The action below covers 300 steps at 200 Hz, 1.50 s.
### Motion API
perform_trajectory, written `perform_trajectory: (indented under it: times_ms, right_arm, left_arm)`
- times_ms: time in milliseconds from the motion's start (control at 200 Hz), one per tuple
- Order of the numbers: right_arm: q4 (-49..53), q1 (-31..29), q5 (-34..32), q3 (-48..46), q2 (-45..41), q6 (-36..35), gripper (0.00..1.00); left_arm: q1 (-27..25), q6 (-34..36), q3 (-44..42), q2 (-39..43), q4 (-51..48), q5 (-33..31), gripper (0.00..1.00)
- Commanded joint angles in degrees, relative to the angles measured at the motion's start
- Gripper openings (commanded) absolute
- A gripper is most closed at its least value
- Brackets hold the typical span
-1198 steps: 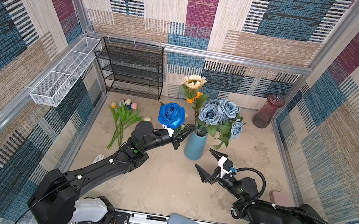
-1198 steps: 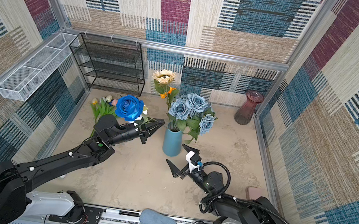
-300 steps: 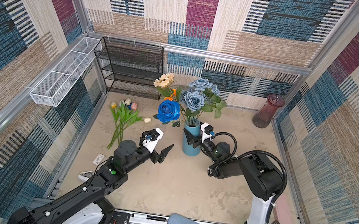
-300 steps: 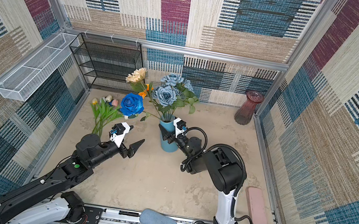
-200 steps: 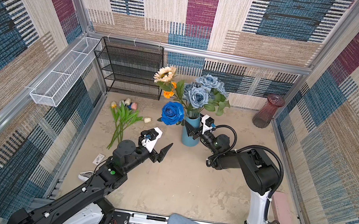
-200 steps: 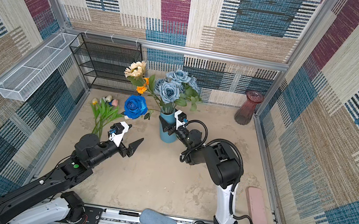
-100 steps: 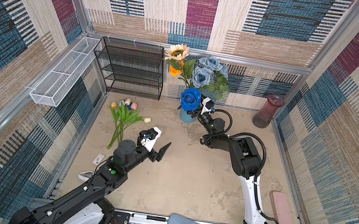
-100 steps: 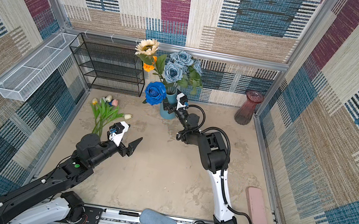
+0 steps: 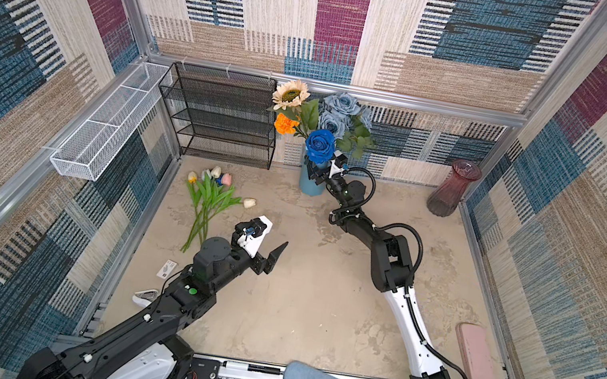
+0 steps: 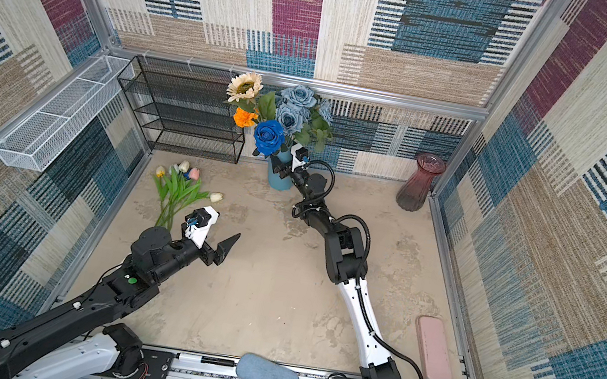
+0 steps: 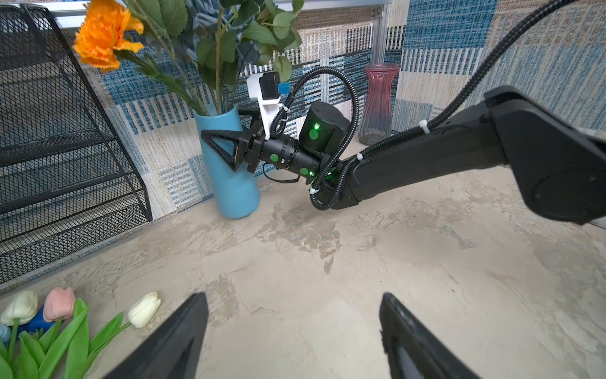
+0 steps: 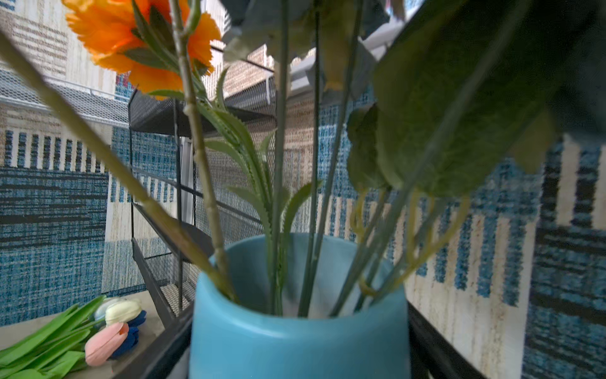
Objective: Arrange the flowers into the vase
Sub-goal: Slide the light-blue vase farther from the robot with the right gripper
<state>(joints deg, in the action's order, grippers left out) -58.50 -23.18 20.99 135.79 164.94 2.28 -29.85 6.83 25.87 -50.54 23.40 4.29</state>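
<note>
The blue vase (image 9: 310,185) (image 10: 278,181) stands at the back wall beside the shelf and tilts slightly. My right gripper (image 9: 315,171) (image 12: 295,361) is shut on its upper body, one finger on each side. In it are flowers: a cream sunflower (image 9: 290,94), an orange marigold (image 11: 101,32), dusty-blue roses (image 9: 342,115) and a deep-blue rose (image 9: 320,146). A bunch of tulips (image 9: 212,193) (image 11: 49,315) lies on the table at the left. My left gripper (image 9: 268,235) (image 11: 293,297) hovers open and empty just right of the tulip stems.
A black mesh shelf (image 9: 221,117) stands at the back left, close to the vase. A white wire basket (image 9: 107,122) hangs on the left wall. A maroon glass vase (image 9: 453,189) is in the back right corner. A pink case (image 9: 474,362) lies front right.
My right gripper has carried the vase with its flowers from the middle of the table to the back wall. The left arm has moved back and down and opened its gripper.
</note>
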Motion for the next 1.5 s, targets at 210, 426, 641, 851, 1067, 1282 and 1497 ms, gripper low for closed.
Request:
perform_trajectory:
  times_ms: [210,426,641,851,1067,1282,1497]
  right_arm:
    - [-1.2,0.6,-1.3,6.4,3.3,-0.1,0.24]
    - [1.0,0.7,-1.6,6.7,3.0,-1.3,0.59]
    - [2.8,0.7,-1.6,6.5,2.1,-2.2,0.80]
    - [2.6,0.7,-2.1,5.9,1.3,-2.1,1.00]
    - [0.4,0.7,-2.7,2.4,-0.6,-2.0,1.00]
    - [-5.6,0.7,-2.7,-9.5,-7.4,-1.6,1.00]
    - [-13.7,0.8,-3.8,-28.3,-17.1,-2.8,1.00]
  left_arm:
    - [0.4,1.0,0.2,-0.6,3.0,-0.1,0.85]
    - [0.5,1.2,0.8,-1.6,3.0,0.5,0.85]
    - [0.5,1.1,1.2,-2.1,3.1,0.9,0.85]
    - [0.5,1.3,1.4,-1.6,2.4,0.8,0.85]
    - [0.6,1.4,1.3,-0.6,1.6,0.6,0.85]
    - [0.7,1.6,1.1,0.4,1.1,0.3,0.85]
    - [0.8,1.7,1.1,-0.2,1.9,0.4,0.86]
